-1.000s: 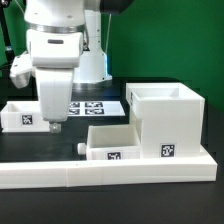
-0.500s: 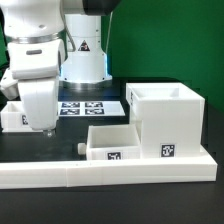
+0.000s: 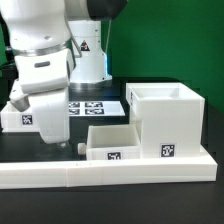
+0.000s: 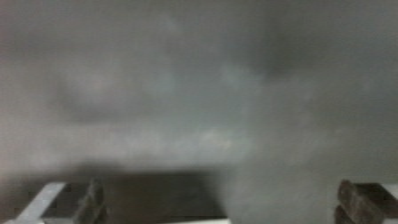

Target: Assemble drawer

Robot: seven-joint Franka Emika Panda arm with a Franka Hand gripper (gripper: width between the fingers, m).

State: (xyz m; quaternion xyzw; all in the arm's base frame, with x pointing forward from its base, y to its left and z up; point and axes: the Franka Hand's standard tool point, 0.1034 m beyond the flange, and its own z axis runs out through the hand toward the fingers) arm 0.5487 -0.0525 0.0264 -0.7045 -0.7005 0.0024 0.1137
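Observation:
The drawer's large boxy housing [image 3: 166, 122] stands at the exterior view's right, against the border wall. A shallow tray [image 3: 110, 141] with a round knob [image 3: 78, 147] lies just to its left. A second tray [image 3: 14, 115] sits at the far left, partly hidden behind my arm. My gripper [image 3: 56, 138] hangs tilted between the two trays, low over the black table, close to the knob and apart from it. In the wrist view the gripper [image 4: 214, 198] shows its fingers [image 4: 64, 203] wide apart with nothing between them. The rest of that view is a grey blur.
The marker board [image 3: 98, 105] lies flat behind the trays. A long low white L-shaped border wall [image 3: 110, 171] runs along the front. The robot's base stands at the back.
The hand tilted and dropped lower, ending nearer the middle tray's knob. The trays and housing have not moved.

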